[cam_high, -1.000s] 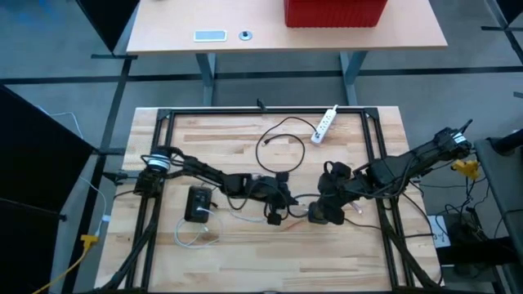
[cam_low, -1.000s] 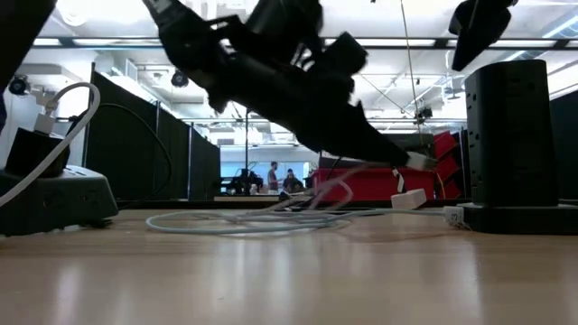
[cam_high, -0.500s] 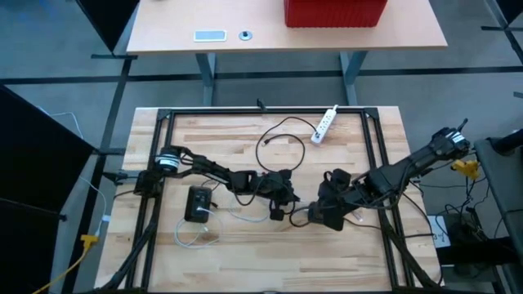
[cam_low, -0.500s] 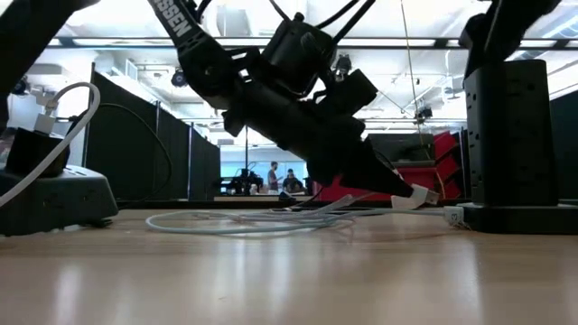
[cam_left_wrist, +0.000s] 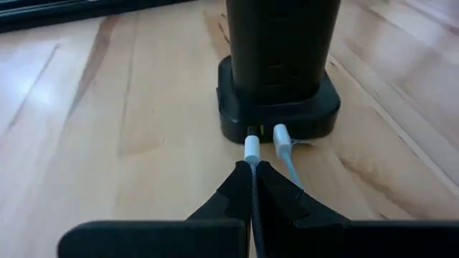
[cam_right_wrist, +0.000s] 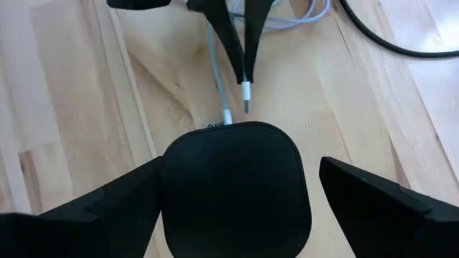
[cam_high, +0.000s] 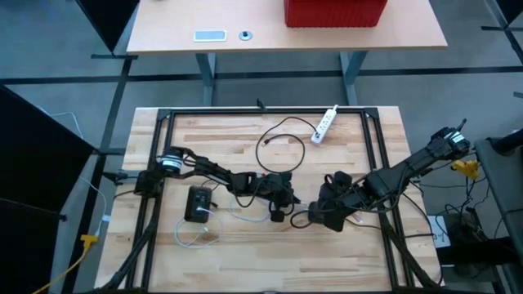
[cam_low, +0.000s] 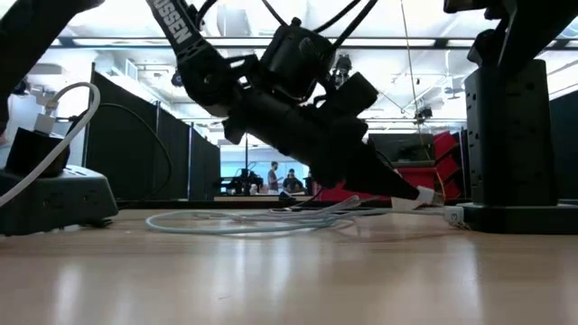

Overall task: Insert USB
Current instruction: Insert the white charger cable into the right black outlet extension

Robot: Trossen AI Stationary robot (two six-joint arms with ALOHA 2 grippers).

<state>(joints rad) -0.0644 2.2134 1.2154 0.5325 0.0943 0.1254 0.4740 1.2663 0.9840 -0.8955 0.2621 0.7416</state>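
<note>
A black tower-shaped charging hub (cam_low: 508,135) stands upright on its wider base (cam_left_wrist: 280,115) on the wooden table. My left gripper (cam_left_wrist: 252,188) is shut on a white USB cable. Its white plug (cam_left_wrist: 252,149) points at a port low on the base, beside a second white plug (cam_left_wrist: 281,134) that sits in the base. Whether the held plug's tip is in the port, I cannot tell. My right gripper (cam_right_wrist: 237,193) is open over the hub's top (cam_right_wrist: 235,183), with one finger on either side of it. My left gripper pinches the cable just behind the white plug (cam_left_wrist: 252,159) between its two fingertips (cam_left_wrist: 233,188). The fingers slant down from the table's left and lie along the cable. The plug sticks out past them toward the hub's base, lifted just off the table. My right gripper: one finger (cam_right_wrist: 122,204) lies close against the hub's side and the other (cam_right_wrist: 373,201) stands a little off; I cannot tell whether it touches.
A black box (cam_high: 198,202) with a looped white cable (cam_high: 192,237) lies at the table's left. A loose black cable (cam_high: 282,139) and a white power strip (cam_high: 324,122) lie toward the far edge. Slack cable (cam_low: 253,219) trails on the table behind the plug.
My left gripper has moved down and toward the hub, bringing the white plug from above the table down to the level of the hub's base and close against it. My right gripper has come down over the hub's top.
</note>
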